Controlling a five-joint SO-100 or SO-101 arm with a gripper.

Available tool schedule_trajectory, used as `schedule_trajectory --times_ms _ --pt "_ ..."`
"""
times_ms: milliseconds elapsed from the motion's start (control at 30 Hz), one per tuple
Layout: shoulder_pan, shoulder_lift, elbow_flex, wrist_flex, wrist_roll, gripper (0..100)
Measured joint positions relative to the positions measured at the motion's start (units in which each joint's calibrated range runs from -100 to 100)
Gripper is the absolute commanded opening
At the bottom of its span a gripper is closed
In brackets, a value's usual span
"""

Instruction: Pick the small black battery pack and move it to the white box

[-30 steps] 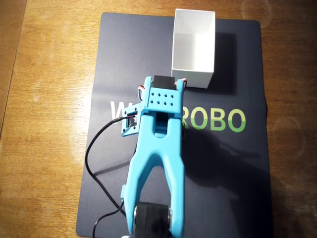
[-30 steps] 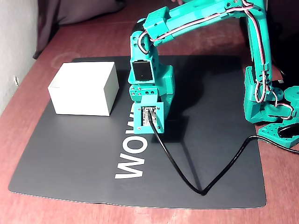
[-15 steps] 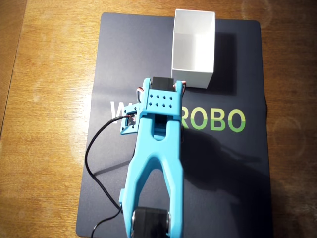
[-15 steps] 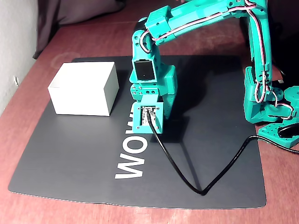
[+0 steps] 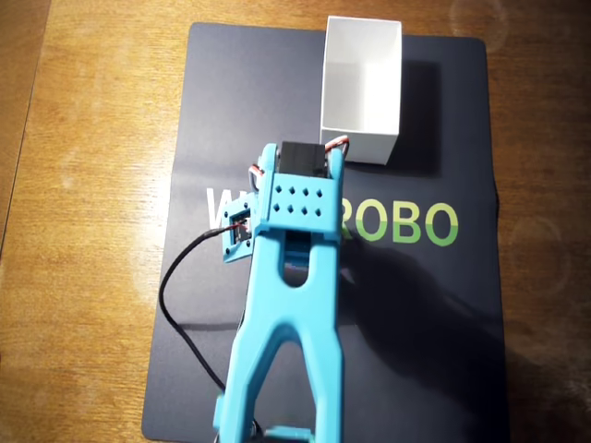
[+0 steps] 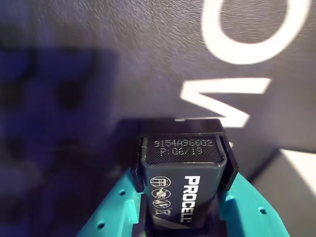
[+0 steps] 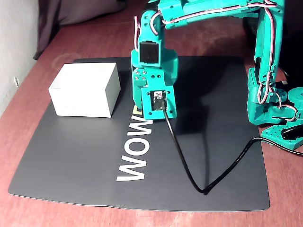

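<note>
- Underneath, a dark mat printed with large white "WOW" lettering lies on a wooden table; the overhead view adds green "ROBO" letters at the mat's 3 o'clock side.
- Beyond the mat's far edge in the fixed view, a dark cloth-like shape fills the top left corner, beside a pale wall at left.
- Empty and lidless, the white box stands at 12 o'clock on the mat in the overhead view, its bare floor showing; the fixed view places it at 9 o'clock of the arm.
- Clamped between the teal fingers of the gripper, the small black battery pack shows "PROCELL" and a printed date code, seemingly raised off the mat.
- Trailing from the wrist camera, a black cable loops across the mat toward the arm's base at 3 o'clock.
</note>
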Motion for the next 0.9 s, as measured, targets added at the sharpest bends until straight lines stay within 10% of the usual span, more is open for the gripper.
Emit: schedule_trajectory --times_ms 367,900 --pt "1.4 -1.6 -28.6 -2.5 17.8 9" --pt "6.3 15.0 -42.2 -25.5 18.4 9"
